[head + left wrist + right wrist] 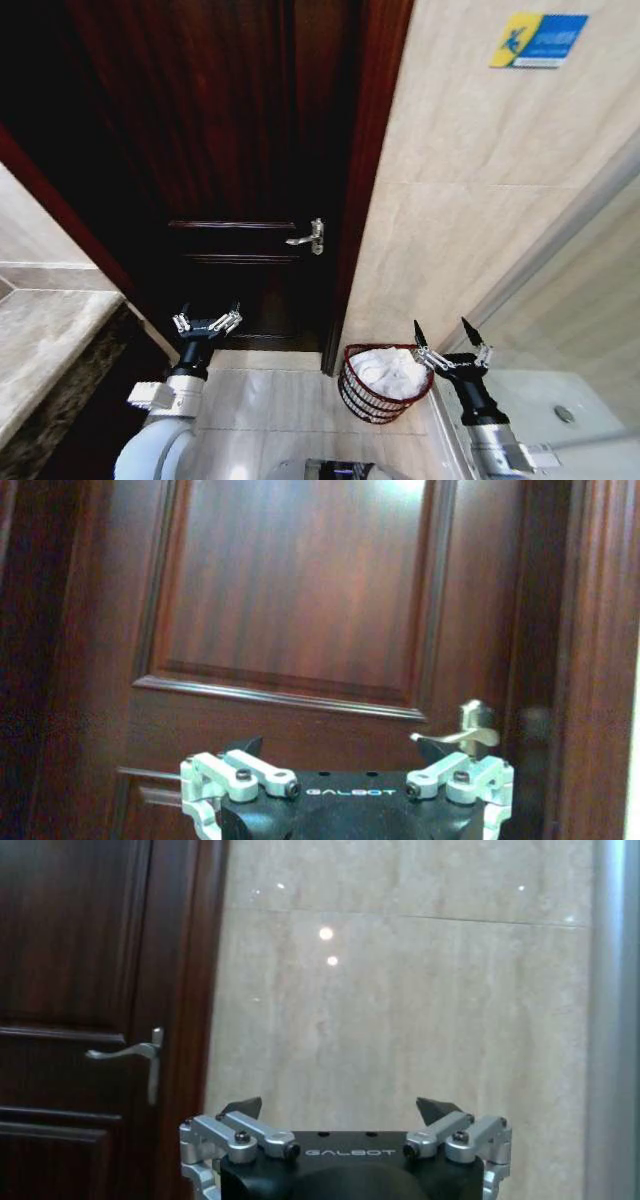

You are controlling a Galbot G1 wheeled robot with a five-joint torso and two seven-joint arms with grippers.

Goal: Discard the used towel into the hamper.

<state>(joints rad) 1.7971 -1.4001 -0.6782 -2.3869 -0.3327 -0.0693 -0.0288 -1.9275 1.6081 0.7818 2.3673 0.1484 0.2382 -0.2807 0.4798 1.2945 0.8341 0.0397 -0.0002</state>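
Showing the robot facing a dark wooden door (240, 190), both arms raised in front of the body. The left claw (207, 322) is held up before the lower part of the door, its fingers spread wide and holding nothing. In the left wrist view the same claw (338, 744) has its dark fingertips (245, 746) well apart, with the door panel straight ahead of it and the silver door handle (472, 731) just beyond its one fingertip.

The right claw (449, 345) is likewise spread wide and empty, raised in front of the beige tiled wall (470, 200). In the right wrist view this claw (340, 1108) points at the tiled wall, with the door handle (135, 1056) off to the side of it, toward the door.

The hamper (360, 395), a small round dark reddish-brown wire basket, stands on the pale floor (260, 400) near the door frame, just beside the right claw on its inner side and slightly below it, well apart from the left claw. A white towel (390, 370) lies bunched inside the hamper, reaching up to its rim. Neither claw touches the hamper or the towel.

A stone counter (45, 340) lies on the outer side of the left claw. A blue and yellow sign (538, 40) is fixed high on the wall above the right claw.
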